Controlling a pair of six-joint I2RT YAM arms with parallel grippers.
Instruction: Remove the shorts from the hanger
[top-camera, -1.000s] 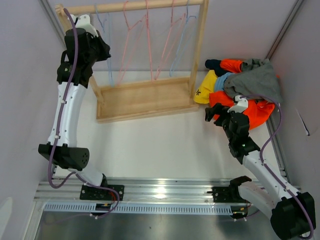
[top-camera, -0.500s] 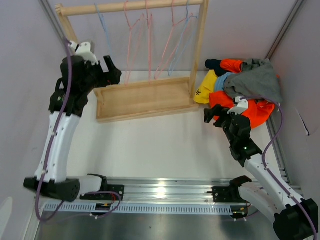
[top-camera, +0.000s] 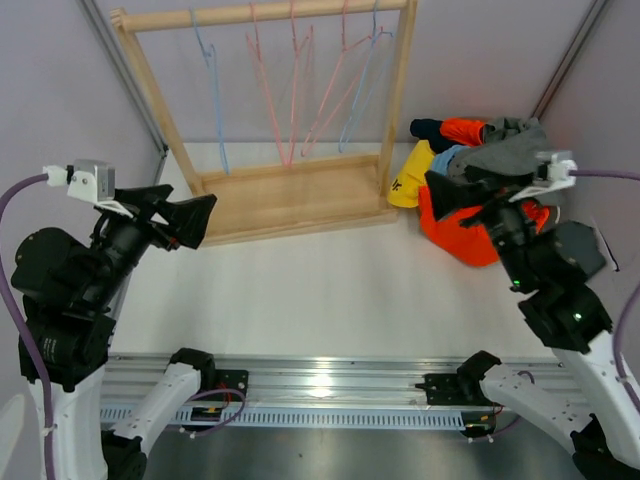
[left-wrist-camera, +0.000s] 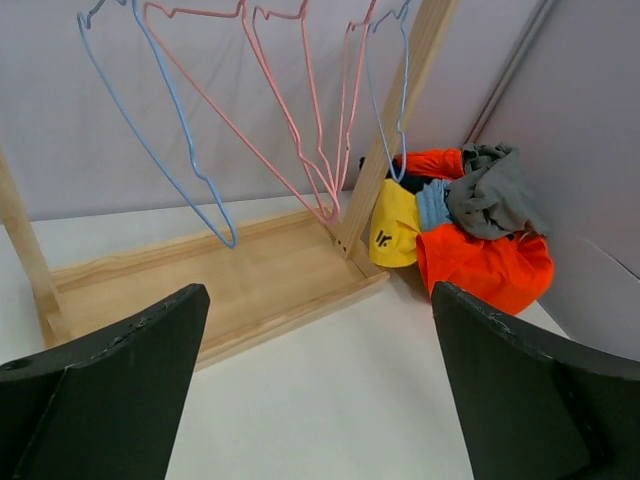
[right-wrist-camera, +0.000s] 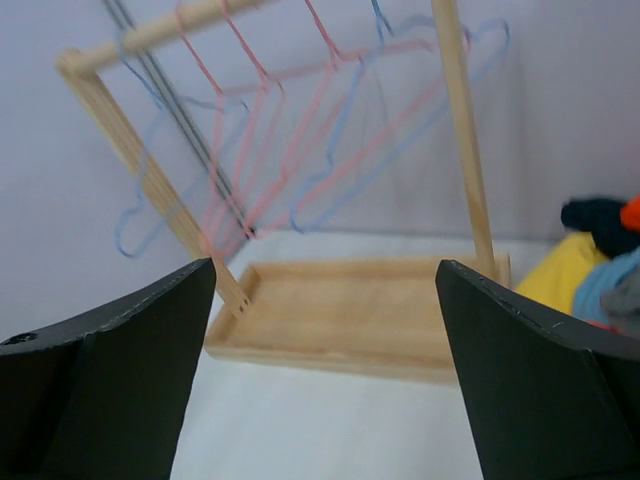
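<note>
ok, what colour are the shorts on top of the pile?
Grey: the top shorts lie over the orange pair. Left wrist view shows it best.

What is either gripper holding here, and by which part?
Nothing. The left gripper and right gripper are both open and empty; the shorts lie in a pile, ungripped.

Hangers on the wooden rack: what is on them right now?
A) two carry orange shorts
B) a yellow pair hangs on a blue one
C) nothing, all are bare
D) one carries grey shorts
C: the wire hangers all hang bare from the rack, while the shorts lie heaped beside its right post.
</note>
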